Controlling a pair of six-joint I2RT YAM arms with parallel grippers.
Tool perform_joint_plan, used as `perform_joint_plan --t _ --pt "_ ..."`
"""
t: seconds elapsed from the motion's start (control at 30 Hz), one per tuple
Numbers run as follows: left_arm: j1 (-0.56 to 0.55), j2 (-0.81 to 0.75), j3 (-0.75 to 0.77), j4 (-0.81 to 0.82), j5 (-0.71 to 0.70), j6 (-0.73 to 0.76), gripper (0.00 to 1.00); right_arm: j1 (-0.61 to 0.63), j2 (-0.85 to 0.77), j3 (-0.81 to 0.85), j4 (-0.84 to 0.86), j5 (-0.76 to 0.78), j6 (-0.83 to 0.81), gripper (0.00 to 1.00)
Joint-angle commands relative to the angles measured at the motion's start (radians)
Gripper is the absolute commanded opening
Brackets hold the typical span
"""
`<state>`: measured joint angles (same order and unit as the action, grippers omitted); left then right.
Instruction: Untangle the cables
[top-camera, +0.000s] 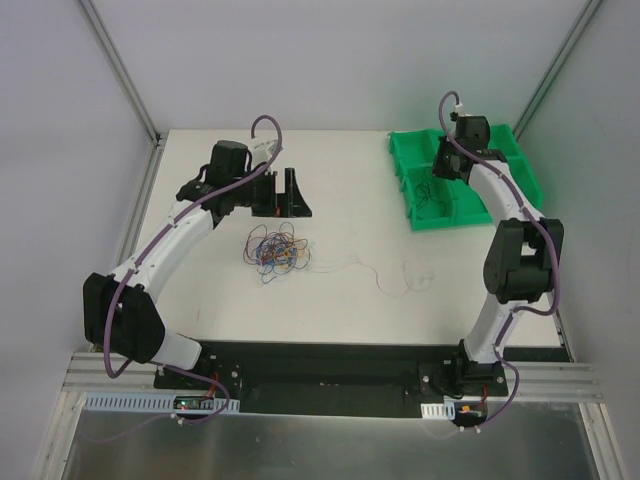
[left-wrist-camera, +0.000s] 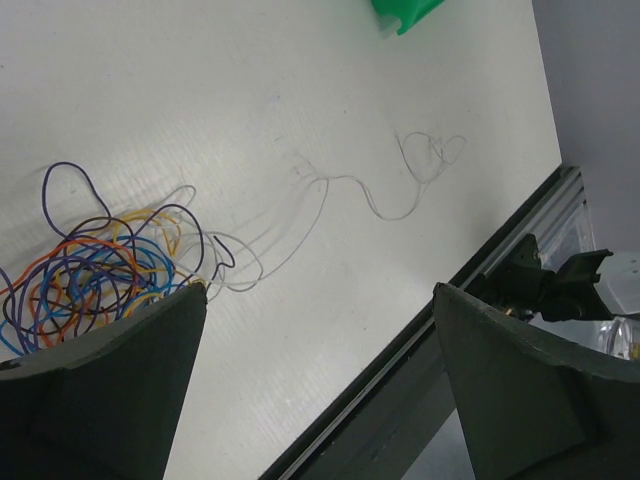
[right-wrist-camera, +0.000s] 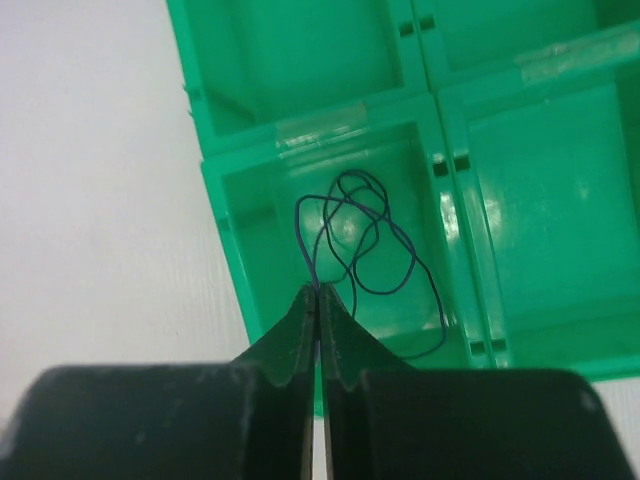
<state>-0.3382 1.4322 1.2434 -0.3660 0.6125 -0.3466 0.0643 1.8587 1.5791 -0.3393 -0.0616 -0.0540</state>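
Tangled cables (top-camera: 274, 250) lie left of bench centre, beside the left gripper (top-camera: 283, 192), whose jaws stand wide apart. The right gripper (right-wrist-camera: 318, 292), jaws together, pinches a blue cable (right-wrist-camera: 350, 230) inside the green bin (right-wrist-camera: 225, 235) at the far-right corner.

Cable tangle (left-wrist-camera: 90, 275) partly behind left hand's finger (left-wrist-camera: 110, 390), end of blue wire (right-wrist-camera: 297, 225) lost between tips of right hand (right-wrist-camera: 317, 290)

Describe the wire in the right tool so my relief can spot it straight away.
Find the green tray at the far right corner of the table. In its near-left compartment lies one dark blue wire in loose loops, pinched by the shut right tool. Unlike the multicoloured tangle mid-table, it is alone and single-coloured.
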Motion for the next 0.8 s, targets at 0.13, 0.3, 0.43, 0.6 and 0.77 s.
perform_joint_plan --t 0.13,0.3,0.43,0.6,0.77 --pt "0.034 -0.067 -0.051 0.002 -0.148 -0.120 0.95 0.032 0.083 0.212 -0.303 0.185 -0.029 0.53" --pt "0.091 -0.128 -0.174 0.002 -0.265 -0.221 0.99 0.155 -0.015 0.249 -0.378 0.341 -0.072 0.71" --pt "0.113 -0.138 -0.258 0.002 -0.309 -0.240 0.99 0.354 -0.104 0.138 -0.330 0.304 -0.063 0.73" --pt "0.113 -0.061 -0.271 0.002 -0.169 -0.192 0.90 0.577 -0.127 -0.107 -0.082 -0.198 -0.079 0.71" --pt "0.105 -0.044 -0.280 0.010 -0.166 -0.178 0.77 0.646 -0.154 -0.301 0.103 -0.314 -0.151 0.68"
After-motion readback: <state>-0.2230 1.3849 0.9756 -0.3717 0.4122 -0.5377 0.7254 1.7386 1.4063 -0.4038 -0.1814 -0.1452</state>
